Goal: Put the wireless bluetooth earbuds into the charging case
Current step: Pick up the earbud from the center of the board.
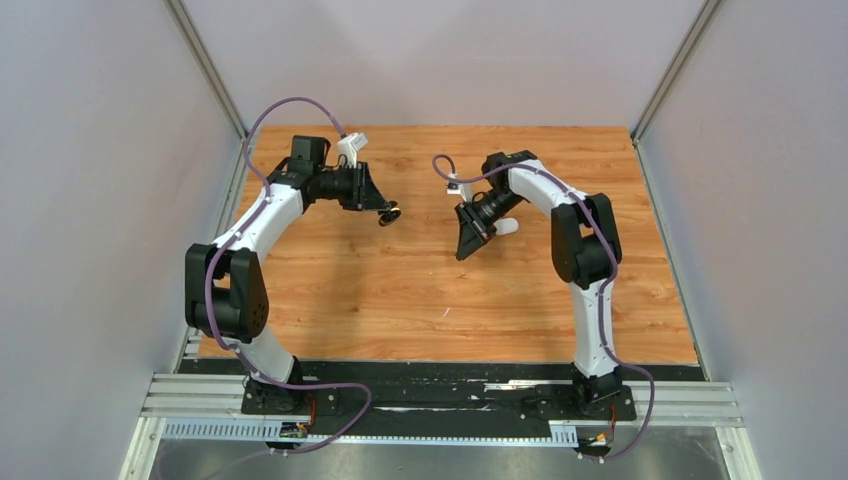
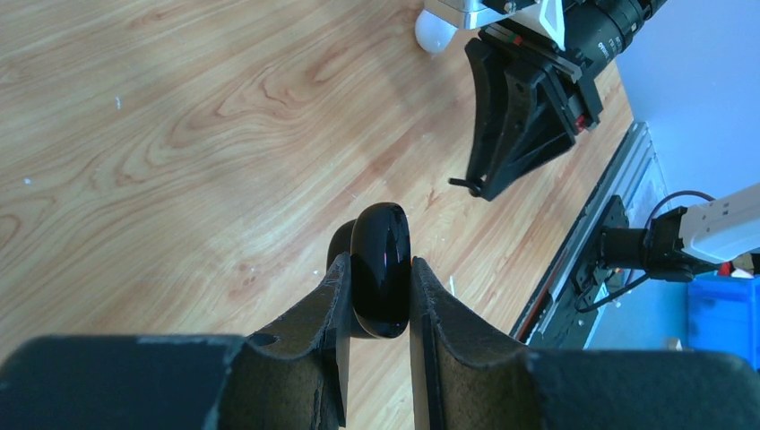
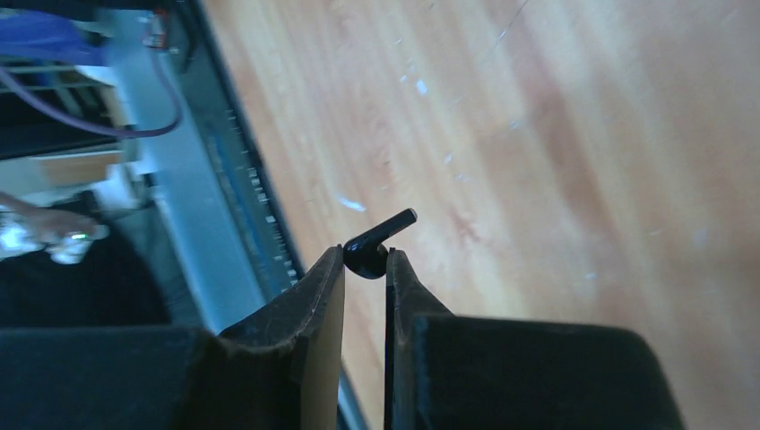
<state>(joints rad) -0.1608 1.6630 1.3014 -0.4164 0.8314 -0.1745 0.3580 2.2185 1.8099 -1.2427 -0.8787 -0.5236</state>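
My left gripper [image 2: 378, 264] is shut on a glossy black charging case [image 2: 381, 269], held on edge above the wood; a second dark lobe shows behind it. From above, the case [image 1: 389, 213] hangs at that gripper's [image 1: 384, 210] tip, back left of centre. My right gripper [image 3: 366, 255] is shut on a tiny black earbud [image 3: 369, 255], its stem pointing up and right past the fingertips. In the left wrist view the right gripper [image 2: 488, 184] hangs apart from the case, with the earbud's stem [image 2: 461, 183] jutting at its tip. From above, the right gripper [image 1: 464, 250] points down-left, a short gap from the case.
A white pebble-shaped case [image 1: 506, 227] lies on the wooden table [image 1: 400, 300] just behind the right wrist, also seen in the left wrist view [image 2: 436, 31]. Grey walls close in both sides and the back. The black and silver mounting rail [image 1: 440, 395] runs along the near edge.
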